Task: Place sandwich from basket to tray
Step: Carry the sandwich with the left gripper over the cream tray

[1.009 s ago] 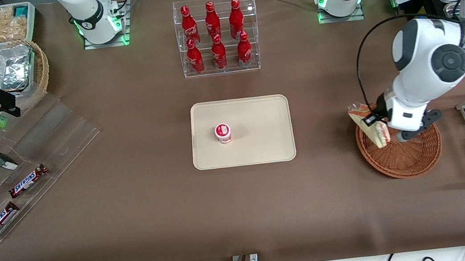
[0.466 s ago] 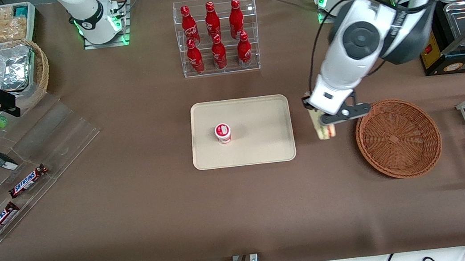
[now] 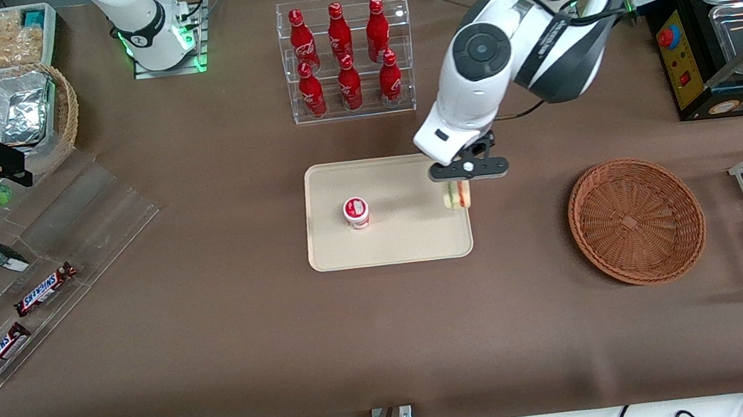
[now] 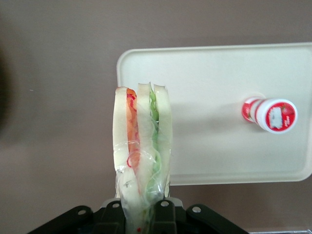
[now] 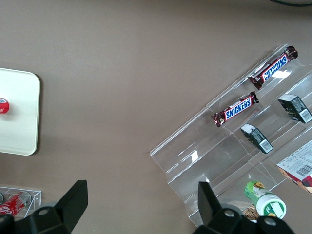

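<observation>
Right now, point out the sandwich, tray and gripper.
sandwich (image 4: 142,141), left wrist view, wrapped bread edge.
tray (image 3: 391,245), front view, bare floor.
gripper (image 3: 455,181), front view, shut on sandwich over tray edge.

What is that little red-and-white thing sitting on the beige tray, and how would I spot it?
Find the beige tray in the middle of the brown table, nearer the camera than the rack of red bottles. A small cup with a red-and-white lid stands alone on it. The gripper holds the sandwich above the tray's edge, unlike the squat, round cup.

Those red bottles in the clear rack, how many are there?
6: the red bottles stand in the clear rack, three on the upper step, three on the lower. The gripper holds the sandwich over the tray.
</observation>
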Tool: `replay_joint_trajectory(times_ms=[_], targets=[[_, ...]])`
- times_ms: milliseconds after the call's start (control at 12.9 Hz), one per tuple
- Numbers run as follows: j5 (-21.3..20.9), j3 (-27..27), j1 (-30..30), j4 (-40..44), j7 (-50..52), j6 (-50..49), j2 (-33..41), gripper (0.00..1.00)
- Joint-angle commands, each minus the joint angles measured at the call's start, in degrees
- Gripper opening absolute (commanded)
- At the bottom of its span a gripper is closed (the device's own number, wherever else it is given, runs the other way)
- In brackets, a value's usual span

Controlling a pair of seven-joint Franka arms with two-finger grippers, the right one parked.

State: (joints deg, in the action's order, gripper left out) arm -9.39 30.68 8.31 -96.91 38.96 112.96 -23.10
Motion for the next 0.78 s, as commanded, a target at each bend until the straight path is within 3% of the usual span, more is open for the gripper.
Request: replay_joint_trajectory(times_ms=[0,155,698], targets=[[-1.94,-0.27,3.54,3.39,1.63,0.76,-5.89,0.0],[-2.56,-0.62,3.9,3.3,3.13,3.75,-8.44,0.0],[-10.46,-0.62,4.96,3.3,9.55,8.15,-15.74,0.0]])
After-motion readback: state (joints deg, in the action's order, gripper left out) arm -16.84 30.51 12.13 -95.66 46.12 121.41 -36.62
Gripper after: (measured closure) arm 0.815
